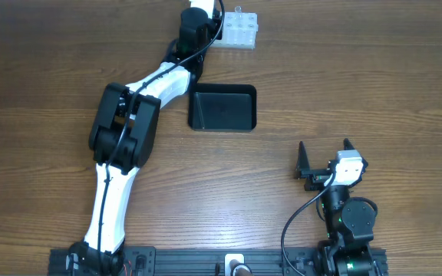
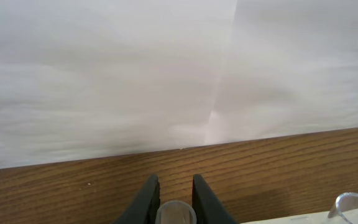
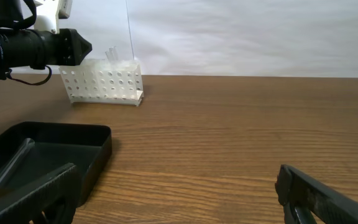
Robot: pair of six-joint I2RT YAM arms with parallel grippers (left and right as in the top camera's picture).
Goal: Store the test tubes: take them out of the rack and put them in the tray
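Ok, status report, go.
Left gripper shut on a test tube at the rack. Right gripper open, apart from the tray. Looks like one tube already inside. Nothing between rack and tray.

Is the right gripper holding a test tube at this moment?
No: in the top view the right gripper has its fingers spread wide apart over the wooden table, with nothing between them.

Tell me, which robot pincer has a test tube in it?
The left arm's pincer, up by the white plastic rack: a clear test tube is pinched in it. The right arm's pincer is open and empty.
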